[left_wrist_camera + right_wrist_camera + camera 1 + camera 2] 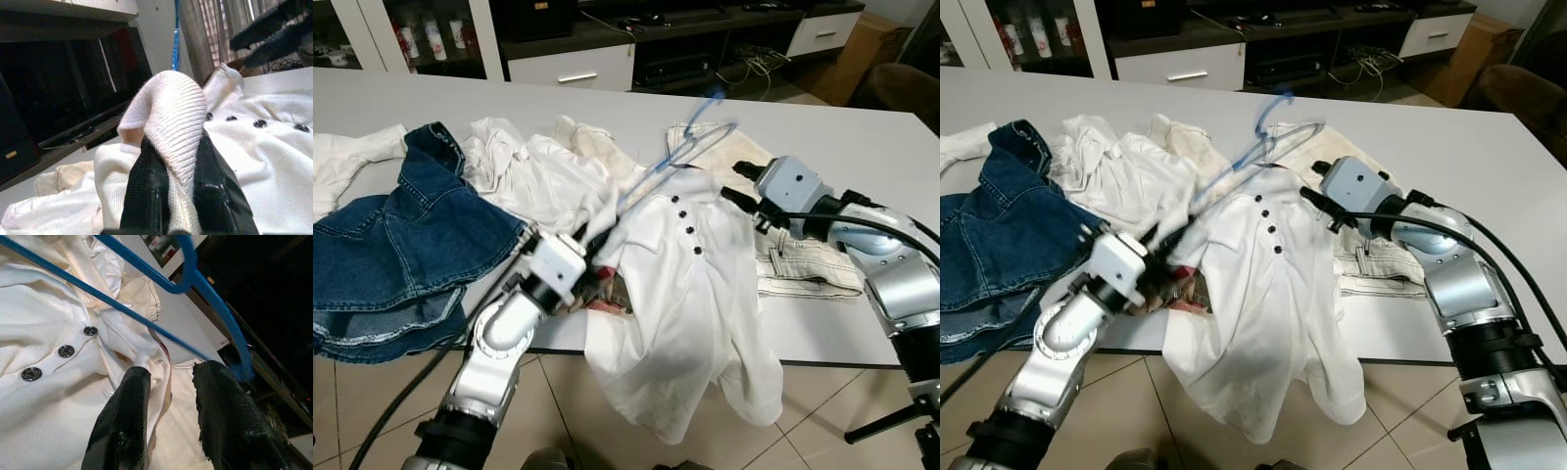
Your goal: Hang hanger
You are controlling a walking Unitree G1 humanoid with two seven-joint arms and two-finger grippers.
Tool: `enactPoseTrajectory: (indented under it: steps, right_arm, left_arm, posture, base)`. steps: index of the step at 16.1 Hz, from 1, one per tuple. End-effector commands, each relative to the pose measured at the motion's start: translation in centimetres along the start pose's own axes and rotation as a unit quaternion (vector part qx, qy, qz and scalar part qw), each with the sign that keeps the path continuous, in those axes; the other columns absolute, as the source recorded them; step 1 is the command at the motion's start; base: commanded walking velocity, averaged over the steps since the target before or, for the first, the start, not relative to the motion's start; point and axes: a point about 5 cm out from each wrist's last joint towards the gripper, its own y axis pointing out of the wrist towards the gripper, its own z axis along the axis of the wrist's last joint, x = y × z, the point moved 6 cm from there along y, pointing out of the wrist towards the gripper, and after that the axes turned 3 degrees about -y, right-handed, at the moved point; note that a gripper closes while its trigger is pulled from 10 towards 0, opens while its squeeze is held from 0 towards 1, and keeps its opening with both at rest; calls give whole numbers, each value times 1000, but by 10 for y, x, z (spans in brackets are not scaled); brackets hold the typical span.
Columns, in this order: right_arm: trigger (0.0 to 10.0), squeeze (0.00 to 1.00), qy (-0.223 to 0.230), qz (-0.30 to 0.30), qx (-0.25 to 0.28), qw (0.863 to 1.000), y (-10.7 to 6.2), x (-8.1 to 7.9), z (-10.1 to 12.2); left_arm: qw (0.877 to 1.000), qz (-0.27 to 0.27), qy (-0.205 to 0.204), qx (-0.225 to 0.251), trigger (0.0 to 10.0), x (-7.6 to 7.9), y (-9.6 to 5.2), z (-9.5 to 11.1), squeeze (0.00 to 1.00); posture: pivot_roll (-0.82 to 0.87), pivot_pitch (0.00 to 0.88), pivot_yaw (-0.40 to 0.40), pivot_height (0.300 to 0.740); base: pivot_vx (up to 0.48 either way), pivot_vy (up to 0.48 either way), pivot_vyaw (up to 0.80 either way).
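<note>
From the left eye view, I see the blue hanger (690, 132) poking up out of the white shirt (690, 294) at about 12 o'clock on the white table (862, 137). My left gripper (597, 243) sits at 8 o'clock from the hanger, at the shirt's shoulder. My right gripper (736, 186) is at 3 o'clock, near the collar. A denim skirt (401, 245) lies away at 9 o'clock.

In the left wrist view, the left gripper's fingers (146, 196) are squeezed tight on a fold of the ribbed shirt cloth.

In the right wrist view, the right gripper's fingers (124, 421) are spread apart with nothing between them. The hanger bars (146, 274) cross just above.

I think I should hold the shoulder steady with my left gripper and move slowly, so the hanger slides in and the cloth does not bunch up.
</note>
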Motion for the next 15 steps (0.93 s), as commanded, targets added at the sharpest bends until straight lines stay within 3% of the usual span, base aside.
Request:
enactPoseTrajectory:
  steps: [1,5,6,7,8,9,10,11,12,13,15]
  right_arm:
    - [10000,0,-21,-19,-7,1000,-4,14,-1]
    - [10000,0,-90,-1,-37,995,-7,17,-11]
    - [10000,224,-102,5,-41,994,-7,17,-13]
    - [10000,749,-109,10,-43,993,-7,16,-13]
    - [10000,976,-123,16,-45,991,-5,14,-15]
    - [10000,953,-137,19,-47,989,-3,13,-15]
    - [10000,835,-143,20,-42,989,-1,11,-14]
    - [10000,835,-143,21,-39,989,0,11,-13]
    - [10000,553,-146,21,-33,989,2,10,-12]
    - [10000,0,-155,20,-25,987,7,10,-8]
    - [10000,0,-166,23,-17,986,12,7,-5]
  left_arm:
    - [1000,-7,11,6,10000,0,0,3,0]
    - [999,-12,36,7,10000,-10,-4,2,0]
    - [999,-14,42,3,10000,-14,-6,1,0]
    - [999,-17,47,2,10000,-17,-8,1,0]
    - [998,-29,57,-1,10000,-19,-10,0,0]
    - [997,-43,69,-6,10000,-20,-13,-1,0]
    - [995,-53,83,-11,10000,-23,-16,-3,0]
    - [995,-55,87,-12,10000,-24,-17,-3,0]
    - [994,-59,94,-12,10000,-26,-18,-3,0]
    - [992,-68,108,-6,10000,-26,-18,0,0]
    - [990,-78,116,3,10000,-24,-16,3,0]
  posture:
    - [149,4,-49,740]
    - [153,4,-49,740]
    - [153,4,-49,740]
    - [153,4,-49,740]
    - [153,4,-49,740]
    - [156,2,-56,740]
    - [156,2,-56,740]
    - [156,2,-56,740]
    - [156,3,-60,740]
    - [156,4,-61,740]
    - [156,4,-61,740]
  base:
    - [0,0,0]
    - [0,0,0]
    - [0,0,0]
    - [0,0,0]
    - [0,0,0]
    - [0,0,0]
    - [0,0,0]
    - [0,0,0]
    - [0,0,0]
    - [0,0,0]
    - [0,0,0]
